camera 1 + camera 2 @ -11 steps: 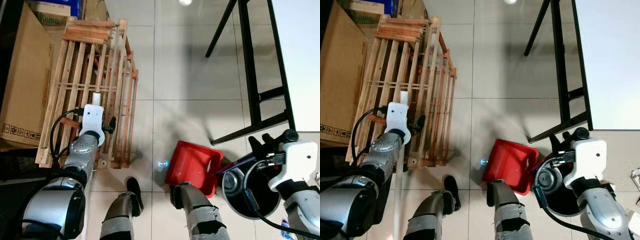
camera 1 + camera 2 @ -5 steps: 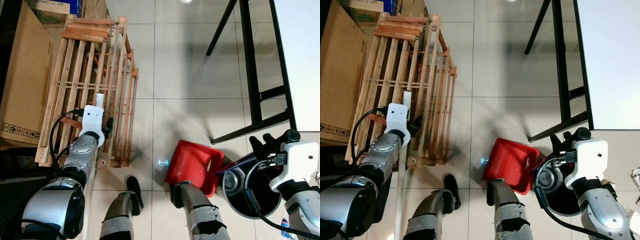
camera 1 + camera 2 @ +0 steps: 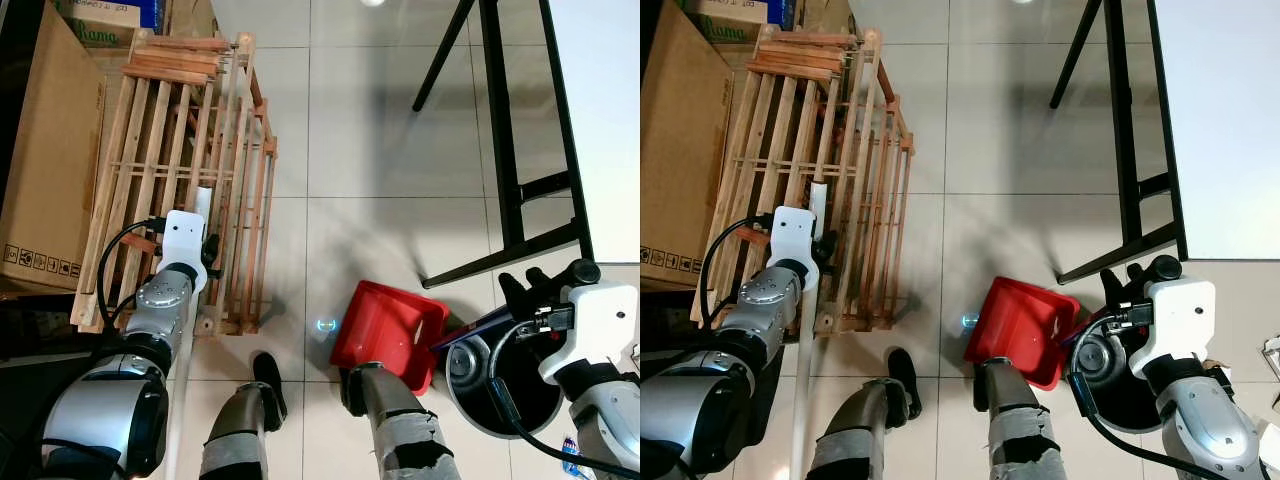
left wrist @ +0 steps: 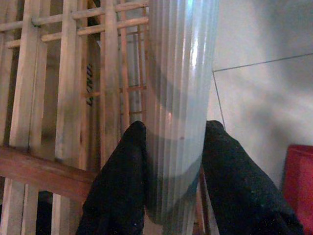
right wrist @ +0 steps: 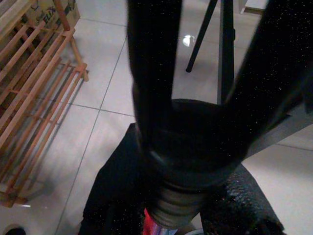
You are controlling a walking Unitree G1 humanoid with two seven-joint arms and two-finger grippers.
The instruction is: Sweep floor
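My left gripper is shut on a pale ribbed broom handle that stands next to a wooden slatted rack. In the left wrist view both black fingers clamp the handle on either side. A red dustpan rests on the tiles just ahead of my right foot. Its dark handle runs to my right gripper, which is shut on it. Seen from the right wrist, the handle's black tube sits between the fingers.
The wooden rack and a cardboard box stand on the left. A table's black legs and white top are on the right. A dark round bin sits under my right arm. A small bluish speck lies by the dustpan.
The broom handle's top has drifted slightly to the right against the rack with my left gripper. The dustpan and right arm have stayed put.
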